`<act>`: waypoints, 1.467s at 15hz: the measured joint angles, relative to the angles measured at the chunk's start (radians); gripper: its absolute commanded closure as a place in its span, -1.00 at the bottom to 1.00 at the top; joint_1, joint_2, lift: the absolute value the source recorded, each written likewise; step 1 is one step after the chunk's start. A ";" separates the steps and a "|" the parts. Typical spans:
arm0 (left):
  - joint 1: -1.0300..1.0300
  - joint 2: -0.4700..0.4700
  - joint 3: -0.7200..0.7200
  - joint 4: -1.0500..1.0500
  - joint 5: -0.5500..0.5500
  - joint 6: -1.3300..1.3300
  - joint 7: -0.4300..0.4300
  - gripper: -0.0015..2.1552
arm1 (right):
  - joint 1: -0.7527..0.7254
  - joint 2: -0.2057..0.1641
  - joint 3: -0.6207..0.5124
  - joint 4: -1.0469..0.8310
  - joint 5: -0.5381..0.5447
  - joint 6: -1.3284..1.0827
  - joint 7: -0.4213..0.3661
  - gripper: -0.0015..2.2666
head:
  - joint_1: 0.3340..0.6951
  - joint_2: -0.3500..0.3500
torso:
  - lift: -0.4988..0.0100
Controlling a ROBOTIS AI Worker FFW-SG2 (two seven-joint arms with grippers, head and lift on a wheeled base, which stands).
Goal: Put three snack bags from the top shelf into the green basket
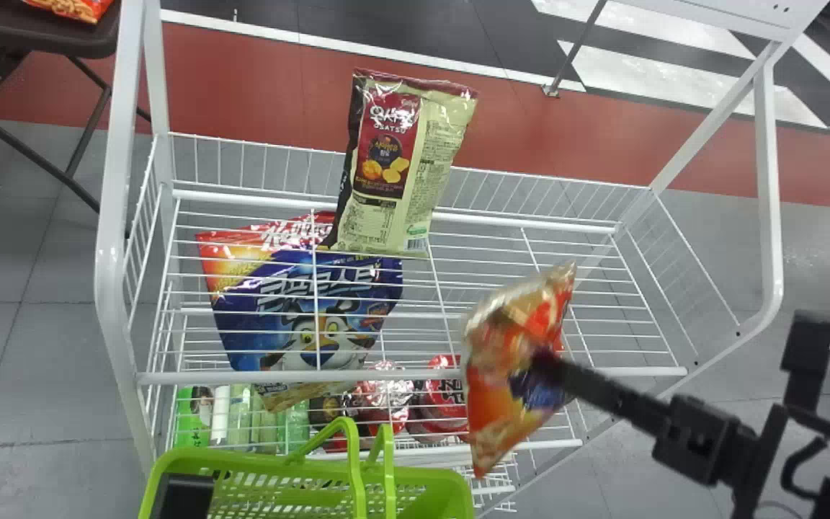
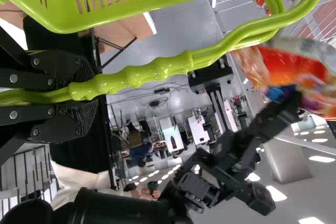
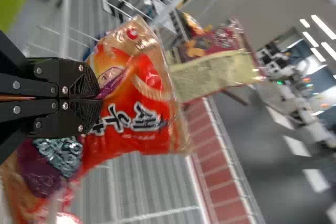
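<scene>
The green basket (image 1: 433, 481) sits at the near left side of the wire rack (image 1: 415, 376), its two handles (image 1: 352, 461) raised; something black shows at its left end, though I can't tell what it is. The left claw (image 2: 79, 95) is closed around a handle.

The right claw (image 1: 548, 367) is pinched nearly shut on one orange-and-red snack bag (image 1: 491, 346) – held up over the right part of the rack, outside the basket.

On the rack's top shelf is one snack bag, maroon and cream (image 1: 415, 173), upright and tilted at the back rail. Beneath that shelf's wires lies one large blue-and-red cereal bag (image 1: 307, 303). Lower down are several bottles (image 1: 242, 418), and beside them at least two round red packs (image 1: 444, 396). One more orange bag (image 1: 73, 9) rests on the brown bench (image 1: 40, 36) – well apart, at the upper left.
</scene>
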 measured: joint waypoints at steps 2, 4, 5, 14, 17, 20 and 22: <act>-0.001 0.000 -0.005 0.000 -0.003 0.000 0.002 0.99 | 0.020 0.002 -0.025 -0.017 -0.043 0.163 0.037 0.88 | 1.00 -1.00 | 0.76; -0.001 0.000 -0.007 -0.004 -0.003 -0.003 0.003 0.99 | 0.042 0.005 -0.033 -0.018 -0.069 0.236 0.051 0.88 | 1.00 -1.00 | 0.76; -0.001 0.000 -0.008 -0.005 -0.003 -0.003 0.003 0.99 | 0.052 0.007 -0.030 -0.013 -0.074 0.245 0.057 0.88 | 1.00 -1.00 | 0.76; -0.002 0.000 -0.012 -0.011 -0.004 -0.010 0.001 0.99 | 0.128 -0.001 0.190 0.157 -0.022 0.250 0.052 0.88 | 1.00 -1.00 | 0.76; 0.002 0.000 -0.015 -0.015 -0.004 -0.009 0.001 0.99 | 0.128 -0.015 0.269 0.211 0.046 0.167 0.009 0.88 | 1.00 -1.00 | 0.76; 0.010 0.000 -0.017 -0.027 -0.008 -0.009 0.001 0.99 | 0.117 -0.036 0.336 0.292 0.112 0.027 -0.021 0.77 | 1.00 -1.00 | 0.76; 0.011 0.000 -0.023 -0.031 -0.016 -0.008 0.003 0.99 | 0.112 -0.043 0.356 0.313 0.127 0.006 -0.028 -0.83 | 1.00 -1.00 | 0.76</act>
